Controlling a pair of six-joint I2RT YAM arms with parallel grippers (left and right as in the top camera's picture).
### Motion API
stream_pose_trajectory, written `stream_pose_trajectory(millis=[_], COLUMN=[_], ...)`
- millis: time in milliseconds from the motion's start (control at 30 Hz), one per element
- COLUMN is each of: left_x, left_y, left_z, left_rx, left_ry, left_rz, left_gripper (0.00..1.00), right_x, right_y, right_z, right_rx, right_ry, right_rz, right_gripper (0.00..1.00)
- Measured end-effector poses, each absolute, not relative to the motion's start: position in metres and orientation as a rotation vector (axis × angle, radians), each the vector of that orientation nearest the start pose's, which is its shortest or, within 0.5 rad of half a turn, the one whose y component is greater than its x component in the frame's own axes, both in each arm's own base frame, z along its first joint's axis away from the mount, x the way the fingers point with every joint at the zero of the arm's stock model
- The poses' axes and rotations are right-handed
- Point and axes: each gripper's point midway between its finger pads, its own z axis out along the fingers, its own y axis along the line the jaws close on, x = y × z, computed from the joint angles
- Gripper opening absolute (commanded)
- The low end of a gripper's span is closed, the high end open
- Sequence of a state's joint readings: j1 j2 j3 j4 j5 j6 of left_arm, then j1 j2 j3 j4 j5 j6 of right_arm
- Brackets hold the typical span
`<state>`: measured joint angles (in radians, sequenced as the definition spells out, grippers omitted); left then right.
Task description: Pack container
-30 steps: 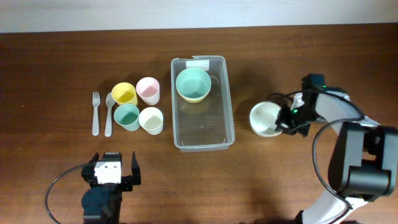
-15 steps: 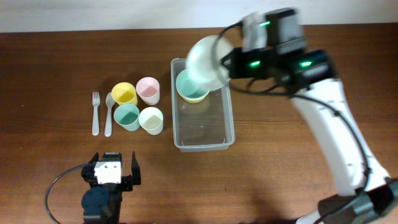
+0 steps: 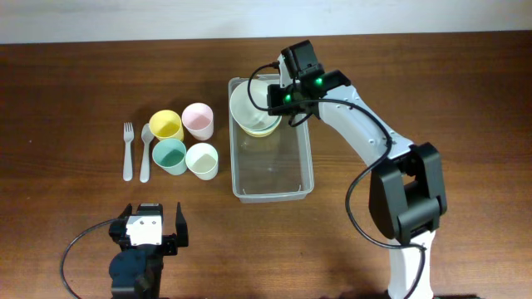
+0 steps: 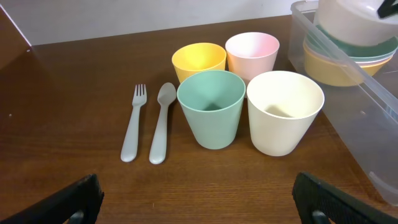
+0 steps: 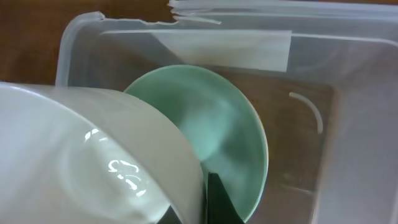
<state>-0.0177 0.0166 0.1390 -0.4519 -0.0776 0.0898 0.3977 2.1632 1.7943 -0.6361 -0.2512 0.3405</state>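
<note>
The right gripper [image 3: 281,93] is clenched on a round white plastic bowl [image 3: 252,105], tilted over the mint-green bowl [image 5: 233,134] inside the clear rectangular plastic container [image 3: 270,196]; the left gripper [image 3: 153,219] gapes wide, empty.

Container [image 3: 270,166] — clear rectangular plastic bin, rounded corners, white label [image 3: 266,84] at far rim — stands upright, open-topped, centred on the surface [image 3: 83,83].

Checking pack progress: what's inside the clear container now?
At the far end of the container, a green bowl nested in a yellow bowl; the right gripper holds a white bowl over them, partly covering both.
</note>
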Motion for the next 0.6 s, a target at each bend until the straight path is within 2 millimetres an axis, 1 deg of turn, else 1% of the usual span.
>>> stream_pose_trajectory(millis=[33,67,133,200,233,300,367,400,433,467,500,533,567,600], left_x=[0.224,0.224,0.224,0.224,0.224,0.224,0.224,0.224,0.224,0.224,0.224,0.224,0.224,0.224], left_y=[0.009,0.009,0.009,0.009,0.009,0.009,0.009,0.009,0.009,0.009,0.009,0.009,0.009,0.009], left_z=[0.128,0.128,0.128,0.128,0.128,0.128,0.128,0.128,0.128,0.128,0.128,0.128,0.128,0.128], left_rx=[0.049,0.049,0.049,0.049,0.049,0.050,0.049,0.050,0.050,0.049,0.049,0.049,0.049,0.049], left_ry=[1.900,1.900,1.900,1.900,1.900,1.901,1.900,1.901,1.901,1.900,1.900,1.900,1.900,1.900], left_rz=[0.123,0.123,0.123,0.123,0.123,0.123,0.123,0.123,0.123,0.123,0.123,0.123,0.123,0.123], left_gripper=[1.00,1.00,1.00,1.00,1.00,1.00,1.00,1.00,1.00,1.00,1.00,1.00,1.00,1.00], right_x=[0.488,0.490,0.490,0.486,0.485,0.481,0.481,0.482,0.482,0.480,0.478,0.475,0.471,0.466], right_y=[0.251,0.252,0.253,0.253,0.252,0.245,0.229,0.206,0.198,0.170,0.145,0.113,0.091,0.076], right_z=[0.098,0.099,0.100,0.102,0.109,0.130,0.164,0.196,0.207,0.233,0.251,0.268,0.274,0.275], right_rx=[-0.172,-0.172,-0.198,-0.229,-0.241,-0.230,-0.190,-0.138,-0.121,-0.055,0.005,0.085,0.146,0.190], right_ry=[2.635,2.626,2.618,2.630,2.636,2.652,2.633,2.600,2.586,2.558,2.533,2.511,2.512,2.527], right_rz=[0.589,0.592,0.598,0.604,0.602,0.595,0.583,0.566,0.562,0.544,0.525,0.497,0.475,0.459], right_gripper=[0.20,0.29,0.36,0.37,0.37,0.39,0.41,0.41,0.42,0.42,0.42,0.42,0.42,0.41])
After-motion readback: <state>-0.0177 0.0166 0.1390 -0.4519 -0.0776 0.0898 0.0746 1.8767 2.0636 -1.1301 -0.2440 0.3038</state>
